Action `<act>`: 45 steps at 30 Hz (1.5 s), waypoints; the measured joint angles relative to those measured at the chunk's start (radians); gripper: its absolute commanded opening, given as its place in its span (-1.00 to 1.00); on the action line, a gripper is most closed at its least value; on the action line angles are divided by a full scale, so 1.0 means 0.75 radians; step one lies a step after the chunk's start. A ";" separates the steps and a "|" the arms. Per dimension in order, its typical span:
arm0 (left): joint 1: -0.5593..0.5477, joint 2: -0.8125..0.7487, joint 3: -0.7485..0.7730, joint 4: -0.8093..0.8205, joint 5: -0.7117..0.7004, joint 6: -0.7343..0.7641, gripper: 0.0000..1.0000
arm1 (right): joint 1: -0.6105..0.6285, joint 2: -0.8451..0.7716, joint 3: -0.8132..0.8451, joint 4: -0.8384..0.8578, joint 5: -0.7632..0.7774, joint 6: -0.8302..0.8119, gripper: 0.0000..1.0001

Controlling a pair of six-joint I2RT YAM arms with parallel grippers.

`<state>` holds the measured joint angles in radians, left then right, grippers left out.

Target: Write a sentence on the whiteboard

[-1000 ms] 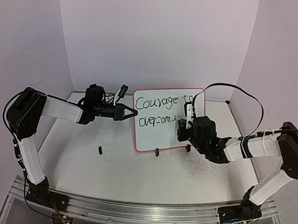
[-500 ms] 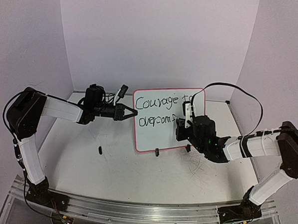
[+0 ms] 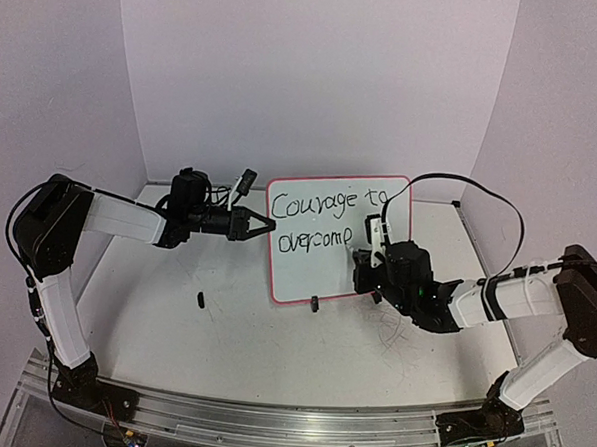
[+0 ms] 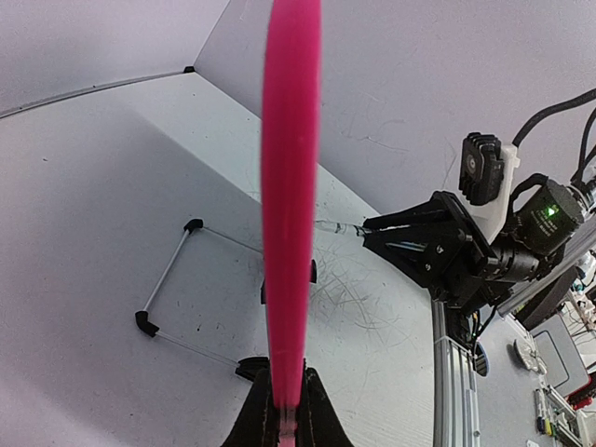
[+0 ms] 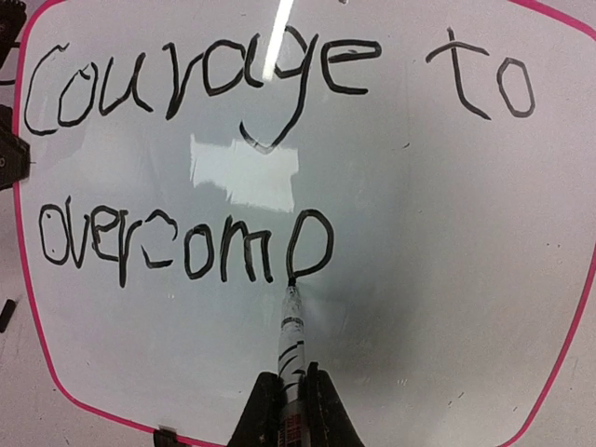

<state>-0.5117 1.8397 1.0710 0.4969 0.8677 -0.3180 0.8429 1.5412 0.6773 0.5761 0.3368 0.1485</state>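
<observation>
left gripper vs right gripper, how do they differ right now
The left gripper is shut on the pink edge of the whiteboard; the right gripper is shut on a marker. The left gripper meets the board edge-on; the right gripper faces its written side, marker tip on the last letter. Both are shut.

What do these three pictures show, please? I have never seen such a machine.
Two robot arms are bolted to a white table. One picture looks down from above; two come from wrist cameras. The left gripper is shut on the edge of the small glossy whiteboard with a pink frame, holding it upright. The right gripper is shut on a thin black-tipped marker pen whose tip touches the board, after the words "Courage to overcom". A small black object lies on the table.
</observation>
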 measured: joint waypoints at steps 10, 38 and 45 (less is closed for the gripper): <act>0.000 0.000 0.000 0.000 0.002 0.001 -1.00 | 0.000 -0.037 -0.019 -0.032 0.042 0.007 -1.00; -0.001 0.000 0.000 -0.001 0.002 0.005 -1.00 | -0.041 -0.038 -0.053 0.008 0.036 -0.008 -1.00; -0.001 0.000 0.000 -0.001 0.002 0.006 -1.00 | -0.041 -0.097 -0.052 -0.021 0.009 -0.019 -1.00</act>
<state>-0.5125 1.8397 1.0710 0.4965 0.8692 -0.3138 0.8120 1.4689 0.6383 0.5602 0.3437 0.1345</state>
